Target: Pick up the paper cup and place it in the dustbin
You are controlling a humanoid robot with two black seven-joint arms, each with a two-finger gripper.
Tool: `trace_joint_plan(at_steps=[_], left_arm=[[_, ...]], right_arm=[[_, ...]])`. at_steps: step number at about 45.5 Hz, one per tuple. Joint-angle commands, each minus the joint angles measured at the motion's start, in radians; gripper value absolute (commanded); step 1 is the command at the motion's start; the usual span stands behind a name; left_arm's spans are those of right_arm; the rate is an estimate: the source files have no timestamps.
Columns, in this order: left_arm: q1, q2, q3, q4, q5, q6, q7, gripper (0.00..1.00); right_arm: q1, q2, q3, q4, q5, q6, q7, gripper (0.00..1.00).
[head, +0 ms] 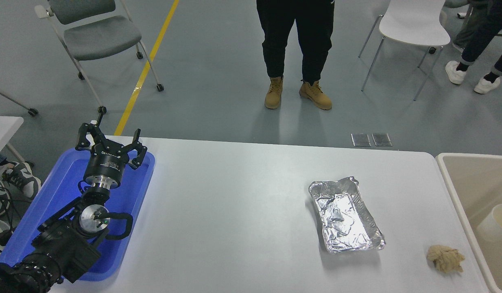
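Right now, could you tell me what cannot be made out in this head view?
- Right gripper: out of view past the right edge; only a dark sliver beside the paper cup.
- Paper cup: held or released, cannot tell; the edge cuts it off.
- Dustbin: its right part and floor, cropped.
- Blue tray: middle hidden under the parked left gripper.

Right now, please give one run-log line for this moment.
paper cup: inside dustbin outline, right edge | left end effector: open, parked over blue tray | right end effector: not in view
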Motion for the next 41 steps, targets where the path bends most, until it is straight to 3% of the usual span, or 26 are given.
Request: trace_joint_plan(at_steps=[1,16,24,29,33,41], left_arm=[[0.000,0.000,0.001,0.000,0.001,0.000,0.000,1.00],[0.000,0.000,0.001,0.000,0.001,0.000,0.000,1.00],[0.000,0.000,0.001,-0.001,0.001,0.000,0.000,1.00],[0.000,0.000,0.001,-0.001,0.001,0.000,0.000,1.00],[-0.002,0.000,0.001,-0.001,0.001,0.000,0.000,1.00],[-0.002,0.000,0.001,-0.001,0.001,0.000,0.000,1.00]], right_arm=[[-0.007,0.012,0.024,-0.004,0.026,-0.007,-0.010,1.00],[0.078,-0.020,0.020,0.015,0.025,0.005,-0.007,1.00],[0.220,-0.125,0.012,0.116,0.003,0.030,-0.005,1.00],[0.367,-0.232,-0.014,0.270,-0.075,0.073,-0.010,1.00],[0.499,-0.299,-0.018,0.398,-0.139,0.106,-0.031,1.00],[0.702,-0.366,-0.017,0.594,-0.178,0.189,-0.129,1.00]])
